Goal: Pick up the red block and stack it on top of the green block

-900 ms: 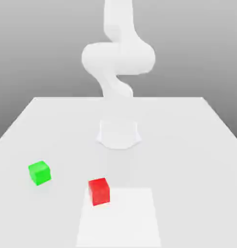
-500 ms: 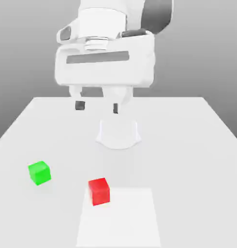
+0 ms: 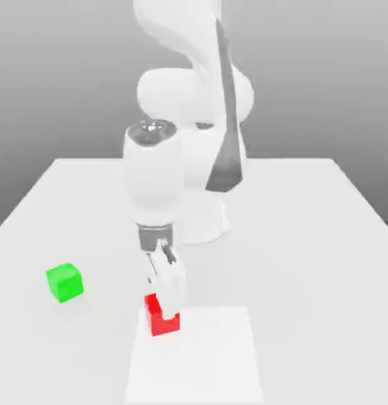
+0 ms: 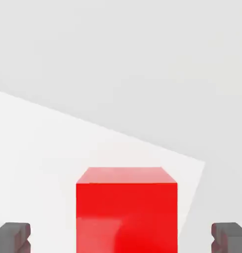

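Observation:
The red block [image 3: 159, 321] rests on the white table [image 3: 308, 237], at the far left corner of a paler square patch [image 3: 217, 360]. My gripper [image 3: 167, 300] has come down over it and hides its upper right part in the exterior view. In the hand view the red block [image 4: 126, 210] stands between the two dark fingertips [image 4: 13, 236], with a wide gap on each side; the gripper [image 4: 121, 238] is open and touches nothing. The green block [image 3: 65, 282] sits alone toward the exterior view's left, well apart from the gripper.
The arm's white base [image 3: 203, 225] stands at the table's middle, behind the red block. The table edges run along the exterior view's left and right sides.
The hand has dropped from high above the table down onto the red block, straddling it. Neither block has moved.

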Action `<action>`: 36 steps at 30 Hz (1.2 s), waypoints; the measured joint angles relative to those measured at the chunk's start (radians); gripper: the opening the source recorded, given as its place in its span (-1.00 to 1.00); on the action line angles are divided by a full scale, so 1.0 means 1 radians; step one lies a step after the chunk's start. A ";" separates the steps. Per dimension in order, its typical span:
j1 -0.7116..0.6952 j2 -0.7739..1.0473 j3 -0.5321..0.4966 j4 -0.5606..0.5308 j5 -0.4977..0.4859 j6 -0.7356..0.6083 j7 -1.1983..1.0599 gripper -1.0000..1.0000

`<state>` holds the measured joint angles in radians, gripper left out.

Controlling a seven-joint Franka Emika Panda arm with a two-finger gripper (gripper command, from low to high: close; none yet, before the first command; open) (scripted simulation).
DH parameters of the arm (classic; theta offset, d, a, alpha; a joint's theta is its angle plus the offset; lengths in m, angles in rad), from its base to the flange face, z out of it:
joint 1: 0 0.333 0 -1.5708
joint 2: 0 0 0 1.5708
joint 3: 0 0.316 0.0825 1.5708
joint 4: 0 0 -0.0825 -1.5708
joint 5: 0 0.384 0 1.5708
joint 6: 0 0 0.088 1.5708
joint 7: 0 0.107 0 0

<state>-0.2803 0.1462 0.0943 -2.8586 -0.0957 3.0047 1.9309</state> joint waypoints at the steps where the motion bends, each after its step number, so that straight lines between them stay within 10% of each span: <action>1: 0.022 0.036 -0.026 0.005 -0.013 0.031 0.010 -1.00; 15: 0.022 -0.181 0.011 -0.027 0.106 -0.152 -0.076 -1.00; 26: -0.341 -0.340 -0.259 -0.023 0.019 -0.314 -0.011 -1.00; 33: -0.350 -0.124 -0.275 -0.013 0.116 -0.110 -0.078 -1.00; 34: -0.353 -0.102 -0.268 -0.012 0.132 -0.089 -0.089 1.00; 36: -0.353 -0.102 -0.268 -0.012 0.132 -0.089 -0.089 1.00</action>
